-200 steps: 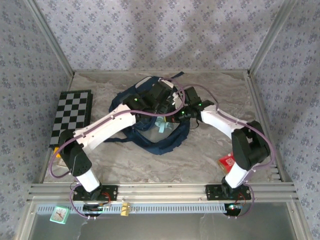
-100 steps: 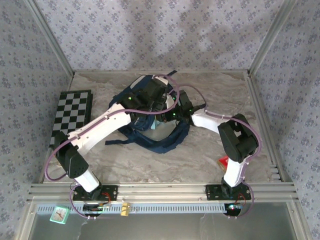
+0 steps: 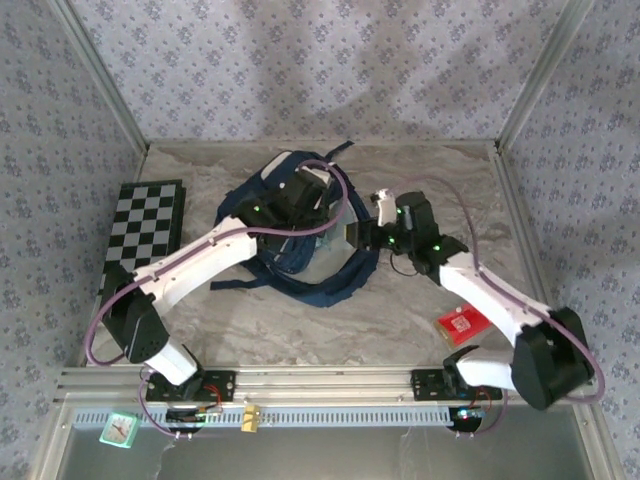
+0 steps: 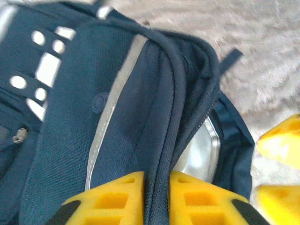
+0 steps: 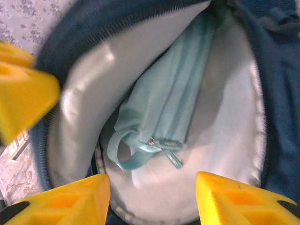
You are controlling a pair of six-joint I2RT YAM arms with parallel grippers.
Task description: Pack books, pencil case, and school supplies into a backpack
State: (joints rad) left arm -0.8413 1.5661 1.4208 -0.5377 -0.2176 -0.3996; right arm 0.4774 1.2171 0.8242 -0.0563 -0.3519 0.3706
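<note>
- the pencil case [image 5: 173, 98] is lying inside the backpack [image 5: 281, 84], straight ahead of the right gripper [image 5: 152, 199] and apart from its fingers, so that part of the packing is looking done.
- the right gripper is standing wide and carrying nothing, facing into the open mouth of the backpack.
- the left gripper [image 4: 157, 201] is standing narrow, pinching the fold of the backpack's rim between its fingers; it seems to be keeping the mouth open.
- the school supplies [image 3: 462, 322], a small red packet, are lying on the table [image 3: 300, 330], well behind the right gripper and beside that arm, waiting to be packed.
- the books may be sitting deeper in the pocket, under the pencil case, but the wrist view is blurring there and i cannot tell.
- by my judgement the task is running past its middle, with the red packet being the clear item left to fetch.
</note>
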